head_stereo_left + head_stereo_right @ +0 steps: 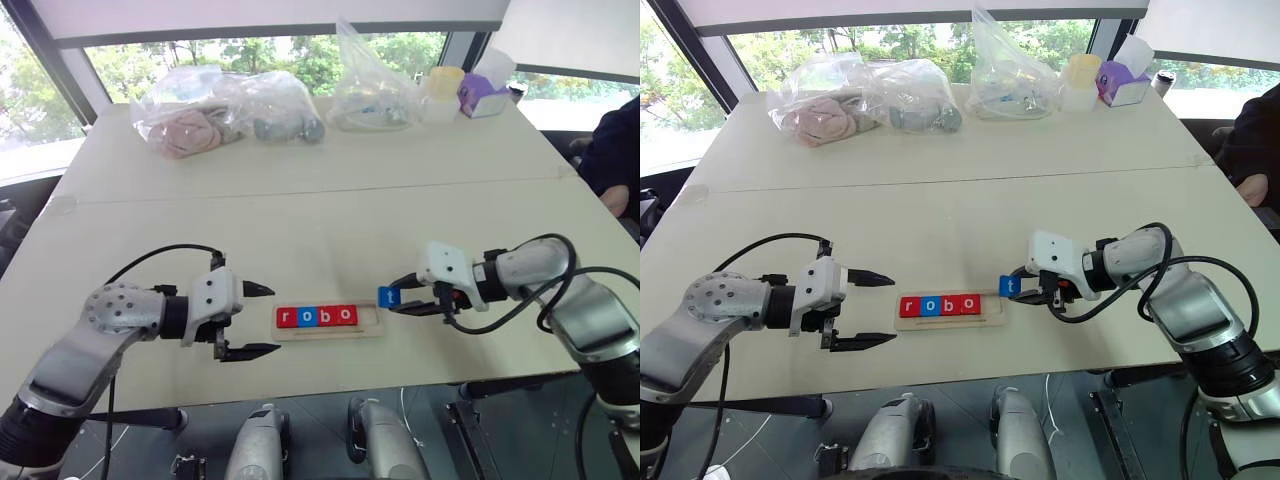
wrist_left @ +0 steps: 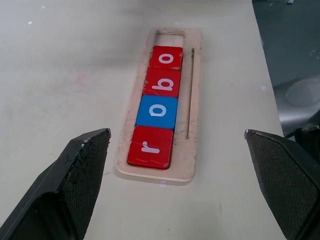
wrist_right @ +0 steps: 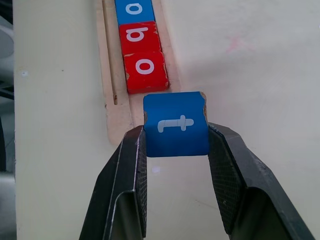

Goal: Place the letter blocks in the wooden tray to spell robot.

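The wooden tray [image 1: 369, 329] lies near the table's front edge. In its groove sit a red r block [image 1: 286, 318], a blue o block [image 1: 306, 317], a red b block [image 1: 325, 316] and a red o block [image 1: 345, 315] in a row. The groove's right end is bare. My right gripper [image 1: 395, 300] is shut on the blue t block [image 3: 176, 125], held just above the tray's right end. My left gripper [image 1: 262, 320] stands open just left of the tray, with nothing between its fingers [image 2: 75, 180].
Clear plastic bags [image 1: 225, 110] of items lie along the table's far edge, beside a pale yellow cup [image 1: 442, 92] and a purple box [image 1: 483, 95]. A person's dark sleeve [image 1: 612, 150] shows at the right edge.
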